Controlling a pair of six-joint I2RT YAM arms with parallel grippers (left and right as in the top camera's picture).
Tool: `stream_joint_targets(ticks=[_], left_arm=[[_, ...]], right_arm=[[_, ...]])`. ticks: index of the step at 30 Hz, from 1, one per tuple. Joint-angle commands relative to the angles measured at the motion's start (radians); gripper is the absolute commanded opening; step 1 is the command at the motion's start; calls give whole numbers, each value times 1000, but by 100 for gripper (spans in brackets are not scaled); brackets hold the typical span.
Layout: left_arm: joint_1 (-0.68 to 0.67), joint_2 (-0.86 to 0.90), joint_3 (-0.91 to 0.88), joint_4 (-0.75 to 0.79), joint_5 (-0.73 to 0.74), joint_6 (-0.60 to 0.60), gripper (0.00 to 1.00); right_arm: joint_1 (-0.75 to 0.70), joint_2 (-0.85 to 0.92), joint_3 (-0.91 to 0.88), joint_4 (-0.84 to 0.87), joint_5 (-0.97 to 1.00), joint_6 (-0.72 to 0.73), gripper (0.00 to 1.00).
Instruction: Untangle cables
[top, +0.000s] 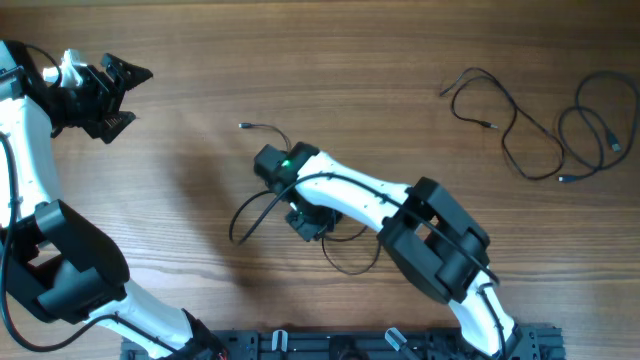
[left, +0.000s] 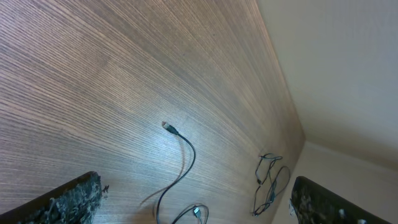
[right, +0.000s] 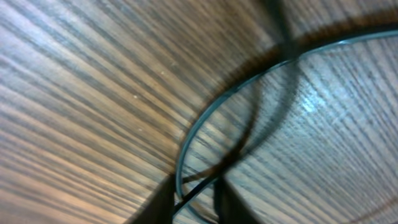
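Note:
One black cable (top: 262, 128) lies mid-table, its plug end at the upper left and its loops (top: 348, 262) near the front. My right gripper (top: 306, 218) is down on this cable. In the right wrist view the two dark fingers (right: 163, 204) stand close together with the thin cord (right: 194, 198) crossing between them, so the right gripper (right: 194, 204) is closing on it. Two more cables (top: 520, 130) lie loosely at the far right. My left gripper (top: 118, 88) hangs open at the far left, holding nothing. Its wrist view shows the middle cable (left: 186, 155) and the far cables (left: 268, 182).
The wooden table (top: 400, 60) is bare between the middle cable and the far-right cables. A black rail (top: 330, 345) runs along the front edge. The right arm (top: 430, 235) lies across the front right of the table.

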Motion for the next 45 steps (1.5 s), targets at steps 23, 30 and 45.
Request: stream_joint_targets(ticks=[23,30,45], left_arm=[[1,-2,-3,0,0,21,100],[1,-2,-3,0,0,21,100],[1,-2,-3,0,0,21,100]], right_arm=[[-243,-91,270,21,-481,-314,4],[-236,-84,251,61,-436,-109,4],[-212,-85,82,358,-504,113,79]])
